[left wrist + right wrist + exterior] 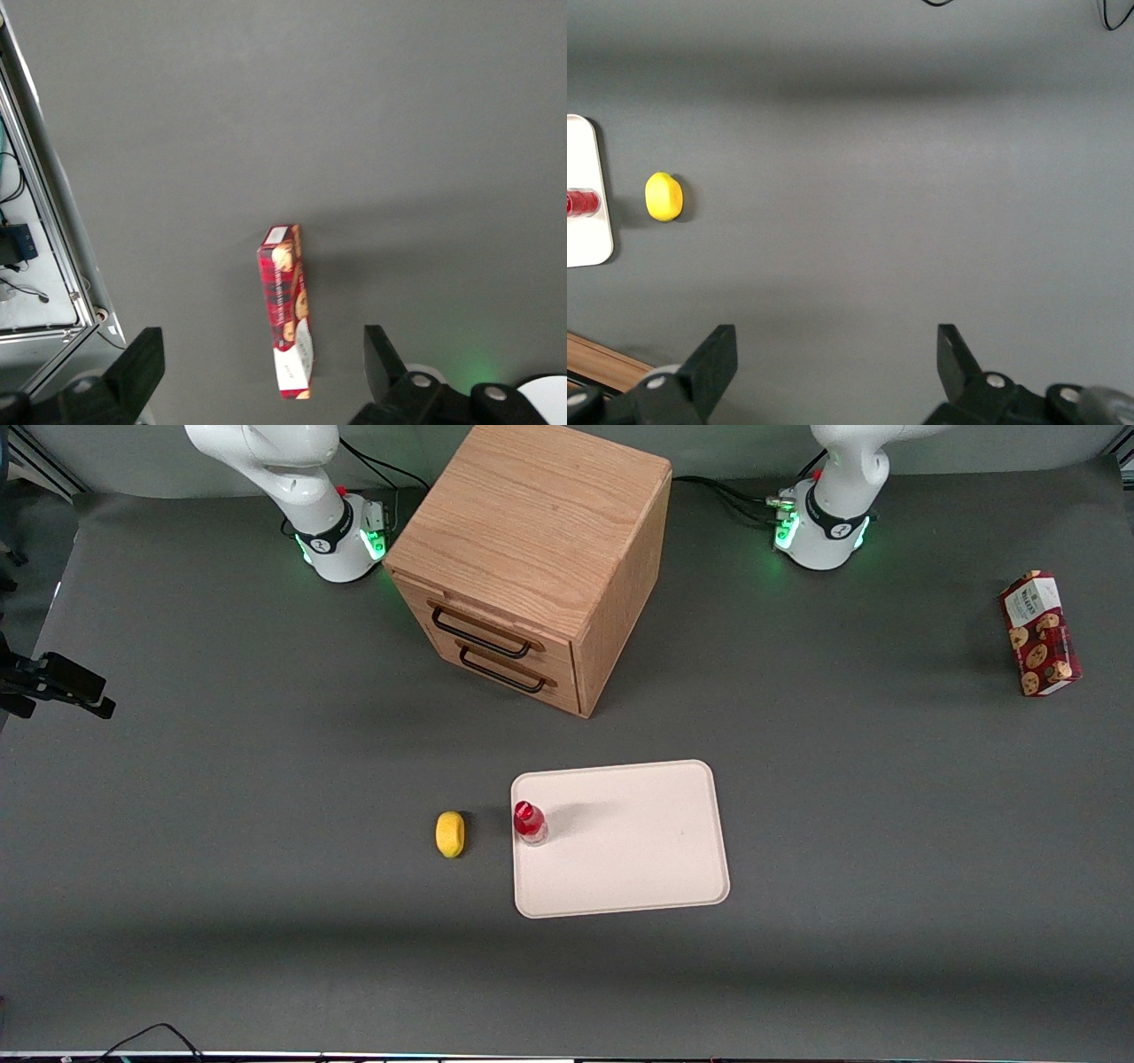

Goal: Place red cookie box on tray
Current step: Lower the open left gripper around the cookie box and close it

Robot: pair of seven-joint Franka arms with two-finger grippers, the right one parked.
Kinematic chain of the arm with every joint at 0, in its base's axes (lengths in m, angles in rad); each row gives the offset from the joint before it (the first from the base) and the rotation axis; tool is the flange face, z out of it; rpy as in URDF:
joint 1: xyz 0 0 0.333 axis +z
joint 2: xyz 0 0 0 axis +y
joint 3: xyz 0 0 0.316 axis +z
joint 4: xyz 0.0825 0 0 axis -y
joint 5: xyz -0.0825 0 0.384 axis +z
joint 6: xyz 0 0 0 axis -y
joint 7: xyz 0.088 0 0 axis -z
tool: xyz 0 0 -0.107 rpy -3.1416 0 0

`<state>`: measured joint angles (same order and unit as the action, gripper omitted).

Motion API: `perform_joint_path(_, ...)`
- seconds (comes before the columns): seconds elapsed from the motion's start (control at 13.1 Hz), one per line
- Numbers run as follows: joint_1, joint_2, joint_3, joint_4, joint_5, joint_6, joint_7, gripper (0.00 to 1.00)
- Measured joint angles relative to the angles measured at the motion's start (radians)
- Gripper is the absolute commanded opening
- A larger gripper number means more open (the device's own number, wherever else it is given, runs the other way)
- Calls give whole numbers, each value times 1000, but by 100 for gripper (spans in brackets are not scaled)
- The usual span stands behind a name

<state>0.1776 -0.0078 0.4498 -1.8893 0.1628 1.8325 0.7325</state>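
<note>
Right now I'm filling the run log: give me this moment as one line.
phase: approach | gripper: open, above red cookie box, not touching | red cookie box: on table, working arm's end | tray: holds small red-capped bottle

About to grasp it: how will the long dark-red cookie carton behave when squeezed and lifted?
The long dark-red cookie carton is probably light, thin card, so its walls may dent. Standing on a narrow edge, it could tip if nudged. The open gripper hangs above it, straddling its narrow width.
</note>
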Motion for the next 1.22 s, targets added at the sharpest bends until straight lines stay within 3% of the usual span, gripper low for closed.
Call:
perform_joint_path(0.46, 180, -25, 3, -217, 0, 192, 62, 100)
perform_joint_path(0.84, 263, -39, 3, -415, -3, 375, 63, 100)
perform_joint_path(1.22, 292, -22, 3, -515, -41, 503, 63, 100)
